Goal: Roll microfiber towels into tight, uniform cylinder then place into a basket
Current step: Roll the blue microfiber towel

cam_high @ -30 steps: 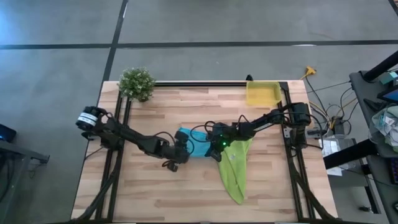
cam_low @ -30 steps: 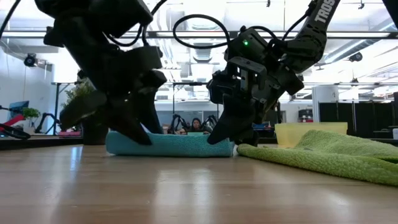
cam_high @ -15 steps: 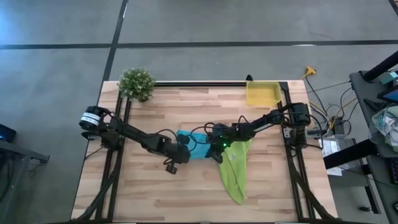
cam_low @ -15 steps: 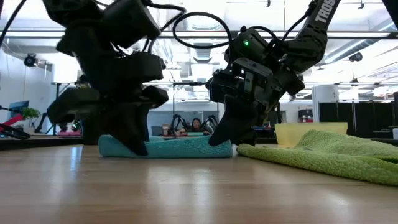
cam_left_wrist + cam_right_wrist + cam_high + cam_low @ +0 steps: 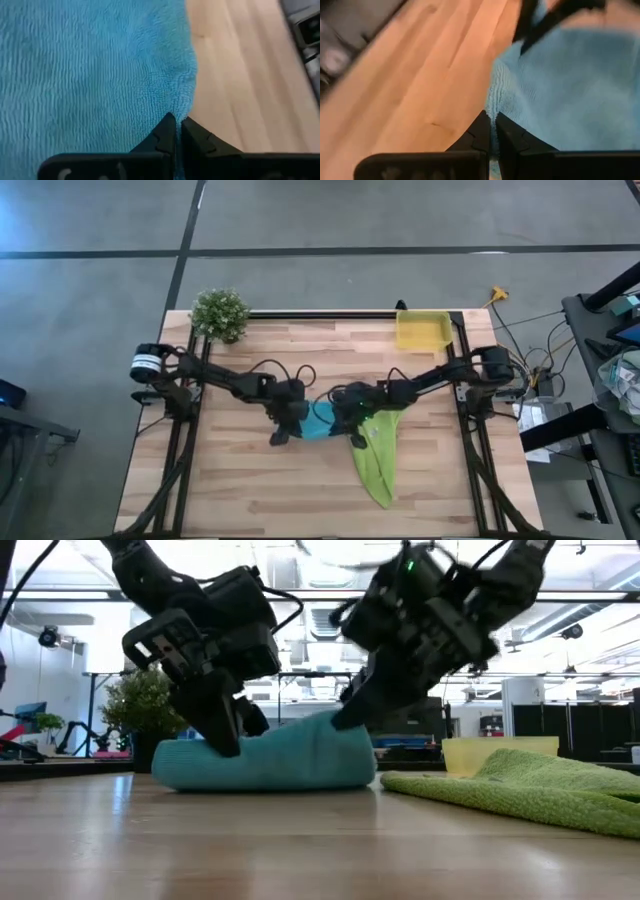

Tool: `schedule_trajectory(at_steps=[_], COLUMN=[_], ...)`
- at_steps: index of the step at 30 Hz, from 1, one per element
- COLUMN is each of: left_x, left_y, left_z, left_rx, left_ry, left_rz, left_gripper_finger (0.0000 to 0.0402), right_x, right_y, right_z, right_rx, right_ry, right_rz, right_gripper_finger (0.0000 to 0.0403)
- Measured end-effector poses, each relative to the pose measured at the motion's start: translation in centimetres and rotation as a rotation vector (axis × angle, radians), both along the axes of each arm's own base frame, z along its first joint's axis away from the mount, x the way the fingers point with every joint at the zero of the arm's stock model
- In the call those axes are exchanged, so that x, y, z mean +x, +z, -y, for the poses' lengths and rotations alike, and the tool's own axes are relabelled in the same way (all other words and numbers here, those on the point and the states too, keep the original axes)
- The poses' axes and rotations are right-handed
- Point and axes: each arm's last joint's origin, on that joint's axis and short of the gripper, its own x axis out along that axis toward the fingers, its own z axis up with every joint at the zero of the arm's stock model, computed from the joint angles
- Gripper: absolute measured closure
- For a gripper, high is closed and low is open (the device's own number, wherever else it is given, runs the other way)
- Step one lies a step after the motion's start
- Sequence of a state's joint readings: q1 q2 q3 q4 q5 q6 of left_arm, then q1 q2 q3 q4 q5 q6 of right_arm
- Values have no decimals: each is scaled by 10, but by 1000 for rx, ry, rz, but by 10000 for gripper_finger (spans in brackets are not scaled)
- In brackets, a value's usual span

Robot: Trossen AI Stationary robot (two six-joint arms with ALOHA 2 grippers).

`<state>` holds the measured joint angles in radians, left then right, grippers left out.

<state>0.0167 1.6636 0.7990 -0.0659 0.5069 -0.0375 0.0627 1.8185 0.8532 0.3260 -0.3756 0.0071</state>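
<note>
Got my left gripper (image 5: 176,125) and right gripper (image 5: 491,122) each pinched shut on an end of the turquoise towel (image 5: 320,422), just beside the lime-green towel (image 5: 375,455), so it rolls evenly.

One turquoise-blue towel (image 5: 320,420), one lime-green towel (image 5: 377,455), one yellow basket (image 5: 421,332), one potted plant (image 5: 219,314), two arms
</note>
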Motion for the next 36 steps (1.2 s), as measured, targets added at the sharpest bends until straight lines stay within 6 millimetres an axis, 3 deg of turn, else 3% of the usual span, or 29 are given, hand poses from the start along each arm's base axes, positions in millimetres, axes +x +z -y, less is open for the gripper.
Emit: schedule_trajectory(at_steps=[4, 9, 16, 23, 36], left_x=[1, 5, 11, 11, 12], left_y=[-4, -9, -19, -26, -36], left_z=[-4, -3, -5, -16, -34], left_rx=[-49, -102, -290, -337, -362], left_ry=[9, -3, -65, -60, -18], left_rz=[-10, -2, -31, -51, -66], left_gripper_finger=[401, 401, 401, 401, 402], right_x=[-8, -18, -26, -33, -35], right_y=[12, 10, 8, 10, 6], right_z=[-20, -38, -63, -82, -90], right_rx=[-321, -652, -883, -1202, -1550], right_ry=[37, 32, 165, 286, 508], right_rz=[72, 45, 80, 134, 157], right_gripper_finger=[393, 387, 325, 261, 268])
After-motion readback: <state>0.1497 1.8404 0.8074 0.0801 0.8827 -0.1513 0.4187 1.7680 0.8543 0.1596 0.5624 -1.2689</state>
